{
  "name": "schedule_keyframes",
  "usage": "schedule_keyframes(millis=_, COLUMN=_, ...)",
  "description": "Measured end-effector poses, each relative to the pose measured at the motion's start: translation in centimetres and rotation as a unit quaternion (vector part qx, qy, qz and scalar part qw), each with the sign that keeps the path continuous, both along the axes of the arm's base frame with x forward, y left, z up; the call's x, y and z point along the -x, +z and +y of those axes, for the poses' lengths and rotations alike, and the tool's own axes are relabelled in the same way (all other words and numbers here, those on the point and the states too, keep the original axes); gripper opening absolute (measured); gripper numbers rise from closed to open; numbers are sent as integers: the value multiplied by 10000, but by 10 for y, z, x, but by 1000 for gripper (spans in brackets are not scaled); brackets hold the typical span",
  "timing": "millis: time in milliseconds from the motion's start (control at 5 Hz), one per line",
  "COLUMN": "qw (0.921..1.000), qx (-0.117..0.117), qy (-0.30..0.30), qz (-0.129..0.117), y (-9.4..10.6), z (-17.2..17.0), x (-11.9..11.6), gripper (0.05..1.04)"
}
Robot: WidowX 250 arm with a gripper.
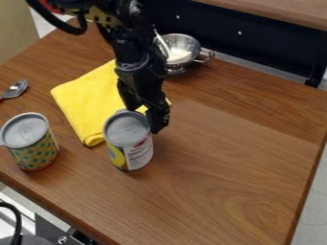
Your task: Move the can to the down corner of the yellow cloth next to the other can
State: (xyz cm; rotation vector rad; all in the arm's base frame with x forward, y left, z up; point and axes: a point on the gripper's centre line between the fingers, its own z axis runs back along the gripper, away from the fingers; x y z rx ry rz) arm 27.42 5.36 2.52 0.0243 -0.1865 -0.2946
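Observation:
The gripper is at the back right edge of a can with a grey lid and a white and yellow label. Its fingers are apart, with yellow showing between them; one tip is hidden behind the lid, the other is beside the can's right side. Whether they touch the can, I cannot tell. This can is upright, just off the front right part of the yellow cloth. A second can, patterned green and yellow with a grey lid, stands upright at the left, in front of the cloth's left side.
Behind the arm, a metal colander with something white inside is near the table's back edge. A spoon lies at the far left. The wooden table extends to the right, with a dark panel behind it.

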Motion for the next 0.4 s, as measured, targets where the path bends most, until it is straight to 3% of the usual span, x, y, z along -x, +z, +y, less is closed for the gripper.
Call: schedule_keyframes(millis=400, qw=9998, qx=78, qy=177, qz=-22, y=7, z=3, x=-7, gripper=999)
